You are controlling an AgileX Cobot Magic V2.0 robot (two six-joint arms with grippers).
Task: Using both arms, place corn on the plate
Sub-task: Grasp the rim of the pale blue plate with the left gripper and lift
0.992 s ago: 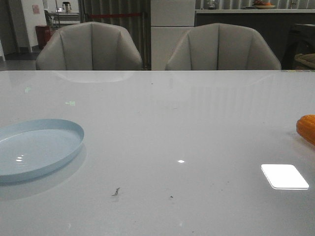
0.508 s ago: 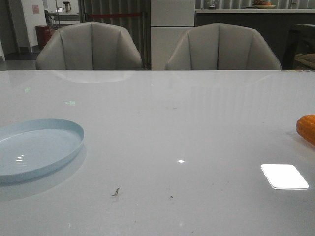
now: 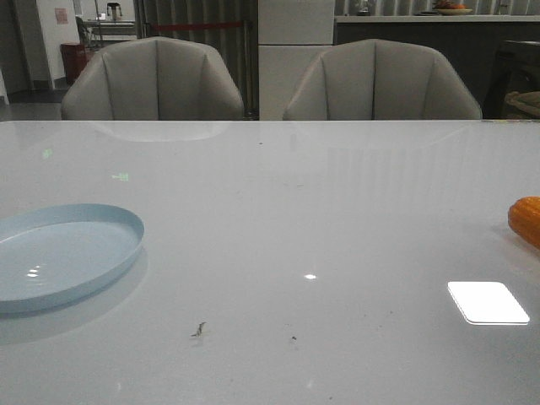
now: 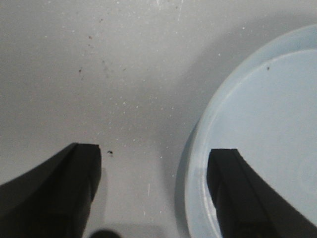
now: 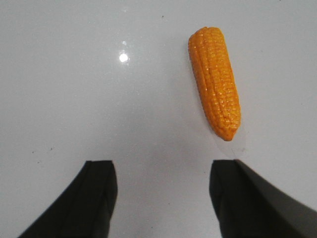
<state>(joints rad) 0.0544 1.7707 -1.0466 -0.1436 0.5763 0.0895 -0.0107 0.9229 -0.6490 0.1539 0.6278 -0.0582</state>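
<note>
The orange-yellow corn (image 5: 215, 82) lies on the white table; in the front view only its end (image 3: 526, 220) shows at the right edge. My right gripper (image 5: 162, 171) is open and empty above the table, the corn's tapered tip just beyond its right finger. The pale blue plate (image 3: 63, 253) sits at the table's left, empty. My left gripper (image 4: 154, 158) is open and empty, straddling the plate's rim (image 4: 198, 163), one finger over the plate, the other over bare table. Neither gripper shows in the front view.
Two grey chairs (image 3: 153, 80) (image 3: 381, 80) stand behind the table's far edge. A bright light reflection (image 3: 488, 302) lies on the tabletop at the front right. Small dark specks (image 3: 199, 329) mark the table near the front.
</note>
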